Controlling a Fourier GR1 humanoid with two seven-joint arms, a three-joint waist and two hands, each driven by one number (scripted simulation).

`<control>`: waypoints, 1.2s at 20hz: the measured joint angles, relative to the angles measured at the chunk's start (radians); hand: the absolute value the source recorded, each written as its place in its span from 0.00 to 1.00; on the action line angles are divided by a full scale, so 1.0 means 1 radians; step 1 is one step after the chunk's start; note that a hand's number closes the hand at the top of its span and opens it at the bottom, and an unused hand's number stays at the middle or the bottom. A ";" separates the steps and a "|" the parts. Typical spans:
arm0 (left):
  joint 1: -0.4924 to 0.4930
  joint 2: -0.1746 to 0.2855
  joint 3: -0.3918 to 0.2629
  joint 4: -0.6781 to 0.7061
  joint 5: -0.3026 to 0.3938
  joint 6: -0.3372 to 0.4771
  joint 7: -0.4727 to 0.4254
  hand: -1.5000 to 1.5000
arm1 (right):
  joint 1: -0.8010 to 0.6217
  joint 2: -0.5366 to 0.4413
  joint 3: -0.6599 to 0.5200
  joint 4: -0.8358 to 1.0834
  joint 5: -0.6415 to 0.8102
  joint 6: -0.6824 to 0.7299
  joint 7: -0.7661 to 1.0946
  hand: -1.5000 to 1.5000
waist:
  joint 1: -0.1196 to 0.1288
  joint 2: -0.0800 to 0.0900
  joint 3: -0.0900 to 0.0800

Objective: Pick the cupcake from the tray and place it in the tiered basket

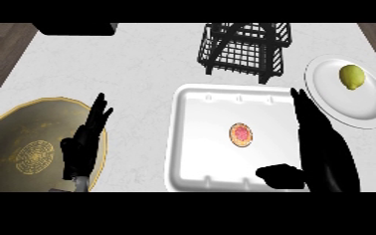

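A small cupcake (pixel 241 134) with a pink top and orange rim sits near the middle of the white tray (pixel 198 129). The black wire tiered basket (pixel 246 47) stands behind the tray at the counter's far side. My right hand (pixel 323 149) is over the tray's right edge, fingers straight and pointing away, thumb spread toward the tray's front; it is open and to the right of the cupcake, apart from it. My left hand (pixel 82 144) rests open at the lower left, fingers up, over a plate.
A gold-rimmed dark plate (pixel 29 129) lies at the left under my left hand. A white plate (pixel 330 92) with a yellow-green lemon (pixel 352 76) sits at the right. A dark object (pixel 73 28) is at the far left corner.
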 measured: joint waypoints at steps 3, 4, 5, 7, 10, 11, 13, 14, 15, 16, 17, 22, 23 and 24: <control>0.002 -0.001 0.000 -0.001 -0.006 0.003 0.005 0.50 | -0.022 0.041 0.030 0.058 0.033 0.033 0.019 0.00 | -0.002 0.000 0.000; 0.004 -0.004 0.000 -0.001 -0.006 0.004 0.007 0.50 | -0.023 0.050 0.034 0.069 0.037 0.045 0.022 0.00 | -0.005 -0.001 0.000; 0.003 -0.006 0.001 0.002 -0.006 0.005 0.013 0.50 | -0.025 0.062 0.036 0.084 0.042 0.055 0.024 0.00 | -0.007 -0.001 0.001; 0.008 -0.009 0.001 -0.002 -0.008 0.005 0.010 0.50 | -0.034 0.102 0.054 0.107 0.060 0.073 0.035 0.00 | -0.008 -0.002 0.001; 0.011 -0.012 0.002 -0.003 -0.010 0.004 0.009 0.50 | -0.058 0.165 0.057 0.155 0.079 0.090 0.036 0.00 | -0.009 -0.002 0.001; 0.011 -0.015 0.002 -0.001 -0.011 0.005 0.009 0.50 | -0.078 0.186 0.047 0.179 0.082 0.095 0.032 0.00 | -0.009 -0.001 0.002; 0.014 -0.018 0.005 0.005 -0.009 0.000 -0.002 0.50 | -0.097 0.216 0.035 0.216 0.089 0.107 0.024 0.00 | -0.010 -0.001 0.002; 0.015 -0.019 0.006 0.001 -0.010 0.002 0.001 0.50 | -0.104 0.234 0.036 0.232 0.098 0.113 0.026 0.00 | -0.010 -0.001 0.002; 0.015 -0.016 0.009 0.002 -0.009 -0.002 0.003 0.50 | -0.116 0.252 0.032 0.246 0.101 0.122 0.027 0.00 | -0.010 -0.001 0.002; 0.013 -0.015 0.011 0.001 -0.007 -0.003 0.013 0.50 | -0.115 0.258 0.025 0.263 0.102 0.131 0.022 0.00 | -0.012 -0.001 0.002; 0.014 -0.014 0.013 0.002 -0.005 -0.005 0.013 0.50 | -0.117 0.274 0.026 0.278 0.105 0.141 0.025 0.00 | -0.012 -0.001 0.001; 0.019 -0.018 0.019 0.005 -0.003 -0.010 0.008 0.50 | -0.121 0.317 -0.006 0.348 0.108 0.182 0.029 0.00 | -0.016 -0.001 0.001; 0.021 -0.021 0.018 0.008 -0.006 -0.009 -0.002 0.50 | -0.120 0.324 -0.011 0.356 0.112 0.188 0.028 0.00 | -0.018 -0.001 0.002; 0.021 -0.019 0.020 0.007 -0.005 -0.011 0.004 0.50 | -0.123 0.333 -0.020 0.364 0.111 0.196 0.027 0.00 | -0.018 -0.001 0.002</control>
